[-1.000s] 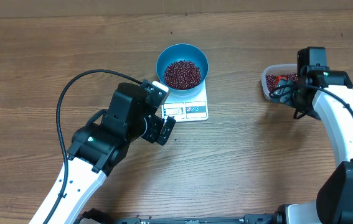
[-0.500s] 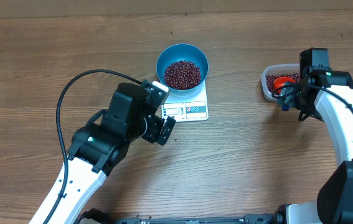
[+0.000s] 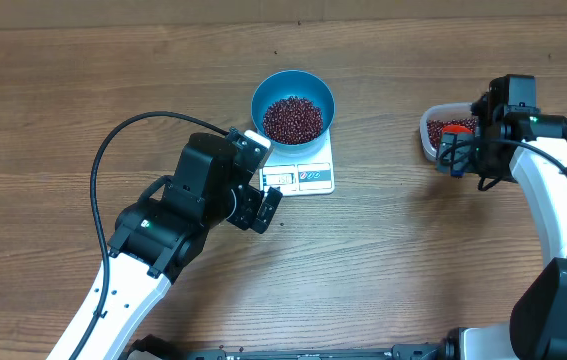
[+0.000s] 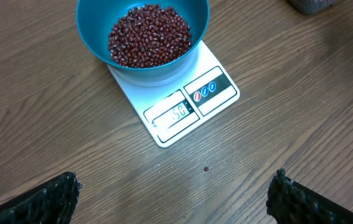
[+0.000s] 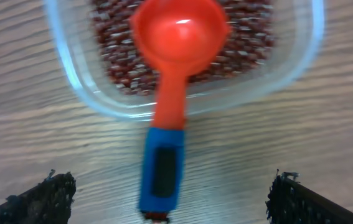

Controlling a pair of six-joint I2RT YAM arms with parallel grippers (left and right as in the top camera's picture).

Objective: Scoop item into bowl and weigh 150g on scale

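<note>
The blue bowl [image 3: 293, 85] stands on the white scale [image 3: 308, 178] and holds a heap of dark red beans [image 3: 293, 118]. The left wrist view looks down on the bowl [image 4: 95, 37], the beans [image 4: 148, 34] and the scale [image 4: 216, 90], whose display shows 150. My left gripper [image 4: 173, 199] hangs open over bare wood in front of the scale, touching nothing. A red scoop [image 5: 179, 31] with a blue handle [image 5: 162, 168] rests in a clear tub [image 5: 70, 68] of beans. My right gripper [image 5: 170, 199] is open, its fingers wide of the handle on both sides.
The clear tub [image 3: 429, 135] sits at the right, the scoop handle [image 3: 450, 160] sticking out over its near rim. One stray bean [image 4: 206, 168] lies on the wood in front of the scale. A black cable [image 3: 113, 150] loops left of the left arm.
My right arm has moved only slightly and is still over the tub, above the scoop that lies in it. The left arm, bowl and scale have not moved.
</note>
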